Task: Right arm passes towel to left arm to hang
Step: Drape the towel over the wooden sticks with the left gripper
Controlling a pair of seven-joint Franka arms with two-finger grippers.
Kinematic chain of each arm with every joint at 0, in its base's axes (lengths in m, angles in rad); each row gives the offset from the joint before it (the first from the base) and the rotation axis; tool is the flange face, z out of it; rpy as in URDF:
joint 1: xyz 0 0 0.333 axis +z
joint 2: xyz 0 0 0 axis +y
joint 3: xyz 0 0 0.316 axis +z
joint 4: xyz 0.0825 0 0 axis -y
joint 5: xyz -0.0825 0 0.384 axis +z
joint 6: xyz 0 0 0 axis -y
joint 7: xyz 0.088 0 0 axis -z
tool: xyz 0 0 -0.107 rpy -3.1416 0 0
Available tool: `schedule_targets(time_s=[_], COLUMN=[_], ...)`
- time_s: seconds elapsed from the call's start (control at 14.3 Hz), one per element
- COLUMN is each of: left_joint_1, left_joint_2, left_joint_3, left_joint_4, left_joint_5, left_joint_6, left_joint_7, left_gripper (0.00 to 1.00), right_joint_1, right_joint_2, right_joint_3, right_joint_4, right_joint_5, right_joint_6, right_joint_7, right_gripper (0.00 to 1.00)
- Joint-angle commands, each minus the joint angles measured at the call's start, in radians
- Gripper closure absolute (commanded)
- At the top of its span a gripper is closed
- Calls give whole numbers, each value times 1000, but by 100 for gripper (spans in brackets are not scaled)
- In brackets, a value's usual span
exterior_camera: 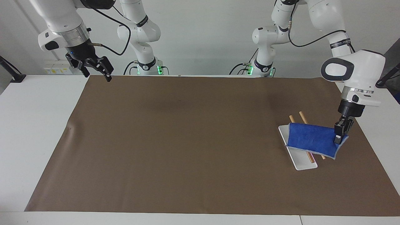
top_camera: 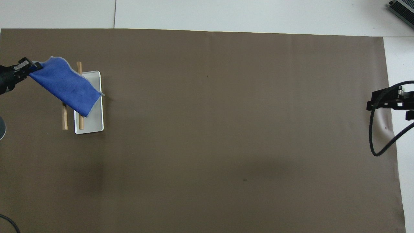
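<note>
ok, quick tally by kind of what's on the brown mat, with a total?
Blue towel: 1, draped over the rack, one corner in the left gripper
Wooden rack rods: 2
White rack base: 1
Total: 4

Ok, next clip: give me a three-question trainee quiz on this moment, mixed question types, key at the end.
1. True or false: the towel lies flat on the brown mat, untouched.
2. Which gripper holds the towel? A) left gripper B) right gripper C) neither
3. Fill in: the towel is draped over the two wooden ___ of the rack.

Key
1. False: it spreads across the rack, one corner pinched by the fingers.
2. A. The right gripper waits open, over the mat's edge at the right arm's end.
3. Rods.
</note>
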Motion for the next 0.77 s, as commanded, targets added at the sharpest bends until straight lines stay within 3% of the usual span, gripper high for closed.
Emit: schedule_targets(time_s=[0.0, 0.7], left_joint_1=[3, -16], left_joint_2=[-21, -105], left_joint_3=[37, 35], left_joint_4=[-40, -248], left_joint_5=[-5, -5], left_joint_6=[-3, 75], left_joint_7=[18, 12], left_gripper=[100, 100], right_joint_1=[5, 8], right_joint_2=[-30, -52], right_joint_3=[-10, 6], right_joint_4=[-44, -73], right_joint_5=[7, 5], right_joint_6=[0, 4], right_joint_7=[-31, -32], right_gripper=[0, 0])
